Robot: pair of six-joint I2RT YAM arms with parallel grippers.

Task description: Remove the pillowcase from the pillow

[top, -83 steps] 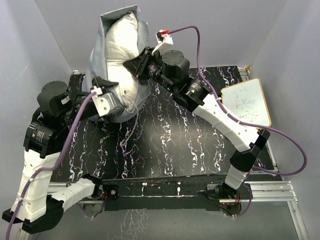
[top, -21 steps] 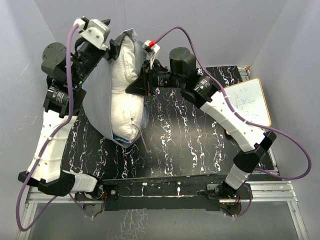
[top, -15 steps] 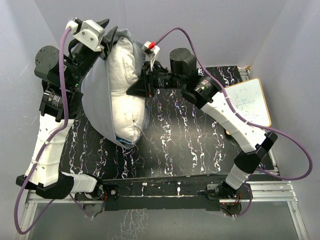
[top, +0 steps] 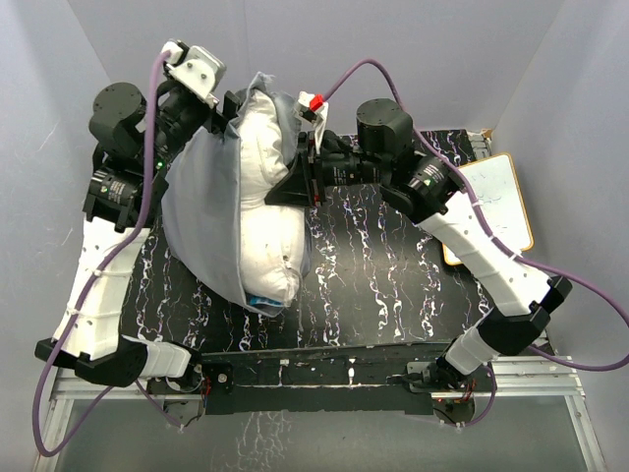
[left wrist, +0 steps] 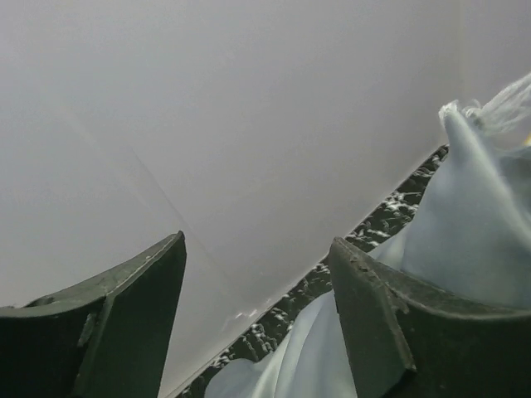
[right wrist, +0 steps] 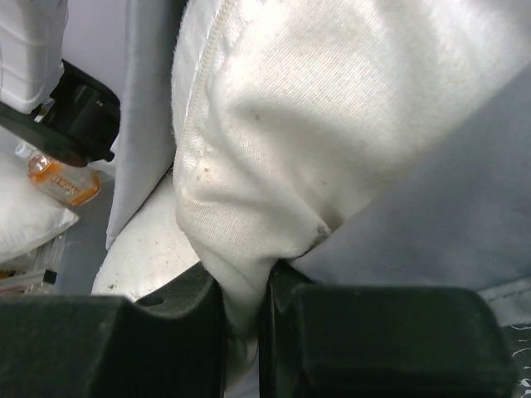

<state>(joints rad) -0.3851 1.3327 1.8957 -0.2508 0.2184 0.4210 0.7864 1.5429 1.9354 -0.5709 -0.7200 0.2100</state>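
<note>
The white pillow [top: 265, 197] stands on end at the table's back left, half wrapped by the grey pillowcase [top: 197, 216], which hangs on its left side and behind it. My right gripper [top: 293, 187] is shut on a fold of the pillow's white cloth [right wrist: 249, 166]; in the right wrist view this gripper [right wrist: 245, 290] has grey pillowcase [right wrist: 448, 207] beside it. My left gripper [top: 231, 108] is raised at the pillowcase's top edge. In the left wrist view it [left wrist: 257, 245] is open with mostly wall between the jaws; grey pillowcase [left wrist: 465, 232] lies past the right finger.
A small whiteboard [top: 496, 197] lies at the table's right edge. The black marbled mat [top: 393, 275] covers the table. Grey walls close in at the back and both sides. The right arm reaches across the middle of the table.
The left arm rose from low beside the pillow to the pillowcase's top. In the last half second the pillow and both grippers shifted right, and slightly less white pillow shows.
</note>
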